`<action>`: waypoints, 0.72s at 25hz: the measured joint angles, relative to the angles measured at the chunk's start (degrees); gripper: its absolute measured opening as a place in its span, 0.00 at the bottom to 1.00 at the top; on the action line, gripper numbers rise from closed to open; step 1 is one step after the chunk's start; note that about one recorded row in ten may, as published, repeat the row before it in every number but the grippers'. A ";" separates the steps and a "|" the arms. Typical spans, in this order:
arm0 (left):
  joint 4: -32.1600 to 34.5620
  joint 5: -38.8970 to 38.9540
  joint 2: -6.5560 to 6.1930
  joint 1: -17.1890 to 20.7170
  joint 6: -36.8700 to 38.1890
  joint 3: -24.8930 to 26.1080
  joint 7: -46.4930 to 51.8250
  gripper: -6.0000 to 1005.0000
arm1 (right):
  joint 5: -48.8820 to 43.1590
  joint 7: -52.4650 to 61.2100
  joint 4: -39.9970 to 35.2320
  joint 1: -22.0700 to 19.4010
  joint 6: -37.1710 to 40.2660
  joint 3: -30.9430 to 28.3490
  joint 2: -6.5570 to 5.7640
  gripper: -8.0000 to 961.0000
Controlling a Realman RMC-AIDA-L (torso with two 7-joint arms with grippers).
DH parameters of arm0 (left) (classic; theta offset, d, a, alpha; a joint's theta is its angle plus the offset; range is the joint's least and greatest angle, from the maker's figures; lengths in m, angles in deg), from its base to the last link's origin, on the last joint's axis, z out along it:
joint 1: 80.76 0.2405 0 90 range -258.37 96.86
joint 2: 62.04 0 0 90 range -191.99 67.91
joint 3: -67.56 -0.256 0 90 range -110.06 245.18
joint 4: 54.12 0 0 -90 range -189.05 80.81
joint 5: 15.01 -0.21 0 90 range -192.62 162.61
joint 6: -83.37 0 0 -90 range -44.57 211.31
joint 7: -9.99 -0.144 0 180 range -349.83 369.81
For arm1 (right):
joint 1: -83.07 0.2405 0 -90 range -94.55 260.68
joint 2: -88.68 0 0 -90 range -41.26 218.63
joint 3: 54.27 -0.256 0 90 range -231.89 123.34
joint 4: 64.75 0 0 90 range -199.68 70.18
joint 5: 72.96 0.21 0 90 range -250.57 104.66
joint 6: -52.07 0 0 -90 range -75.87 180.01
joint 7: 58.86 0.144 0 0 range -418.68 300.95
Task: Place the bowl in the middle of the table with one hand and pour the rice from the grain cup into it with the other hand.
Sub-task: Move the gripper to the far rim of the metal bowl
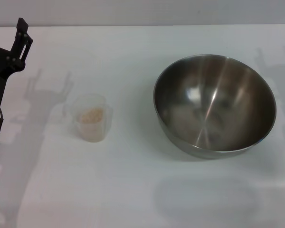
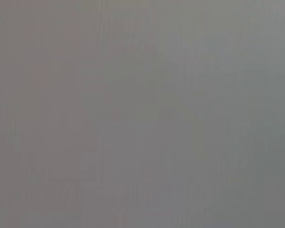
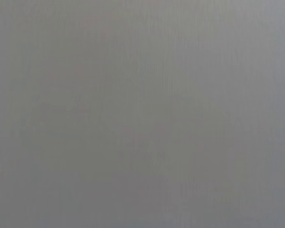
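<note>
The bowl, a large shiny steel one, stands empty on the right side of the white table. The grain cup, small and clear, stands upright left of centre, apart from the bowl. It holds a mound of pale rice. My left gripper hangs at the far left edge, above and to the left of the cup, not touching it. My right gripper is out of view. Both wrist views show only flat grey.
Grey shadows of the arms fall on the table at the left of the cup and at the far right behind the bowl. The table's far edge runs along the top of the head view.
</note>
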 joint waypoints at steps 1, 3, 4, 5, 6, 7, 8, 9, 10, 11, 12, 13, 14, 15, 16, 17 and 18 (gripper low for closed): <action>-0.05 -0.04 0.00 0.01 0.06 0.05 -0.06 0.80 | 0.00 -0.01 0.07 -0.03 0.01 0.00 -0.01 0.77; -0.05 -0.06 0.00 -0.07 0.12 0.10 -0.28 0.80 | 0.00 -0.02 0.16 -0.06 0.01 0.00 -0.01 0.77; -0.05 -0.06 0.00 -0.09 0.13 0.14 -0.36 0.80 | 0.00 -0.02 0.18 -0.06 -0.02 0.01 -0.03 0.77; -0.05 -0.05 -0.02 -0.11 0.14 0.18 -0.39 0.80 | 0.00 -0.03 0.19 -0.03 -0.16 0.05 -0.05 0.77; -0.05 -0.02 -0.04 -0.11 0.15 0.21 -0.42 0.80 | -0.01 -0.03 0.19 0.07 -0.31 0.10 -0.08 0.77; -0.04 0.03 -0.05 -0.12 0.22 0.25 -0.43 0.80 | -0.03 -0.04 0.19 0.32 -0.63 0.31 -0.16 0.77; -0.04 0.03 -0.06 -0.13 0.26 0.26 -0.43 0.80 | -0.04 -0.04 0.19 0.39 -0.74 0.41 -0.17 0.77; -0.03 0.04 -0.12 -0.21 0.32 0.26 -0.51 0.80 | -0.06 -0.24 0.18 0.41 -0.86 0.51 -0.19 0.77; -0.03 0.04 -0.12 -0.21 0.32 0.26 -0.51 0.80 | -0.06 -0.24 0.18 0.41 -0.86 0.51 -0.19 0.77; -0.03 0.07 -0.19 -0.33 0.39 0.30 -0.55 0.80 | -0.07 -0.66 0.18 0.21 -0.86 0.52 -0.15 0.77; -0.03 0.07 -0.19 -0.33 0.39 0.30 -0.55 0.80 | -0.07 -0.66 0.18 0.21 -0.86 0.52 -0.15 0.77; -0.01 0.08 -0.21 -0.37 0.54 0.37 -0.56 0.80 | -0.08 -0.97 0.18 0.10 -0.84 0.53 -0.11 0.77; -0.01 0.08 -0.21 -0.38 0.60 0.38 -0.56 0.80 | -0.09 -1.49 0.18 0.06 -0.78 0.53 -0.08 0.77; 0.04 0.08 -0.21 -0.39 0.75 0.42 -0.57 0.80 | -0.10 -2.46 0.18 0.02 -0.69 0.49 -0.07 0.77; 0.04 0.08 -0.21 -0.39 0.75 0.42 -0.57 0.80 | -0.10 -3.25 0.18 -0.02 -0.64 0.46 -0.06 0.77; 0.08 0.09 -0.19 -0.39 0.84 0.43 -0.57 0.80 | -0.11 -4.81 0.10 -0.10 -0.61 0.43 -0.06 0.77; 0.12 0.09 -0.15 -0.39 0.86 0.44 -0.58 0.80 | -0.11 -4.81 0.10 -0.10 -0.61 0.43 -0.06 0.77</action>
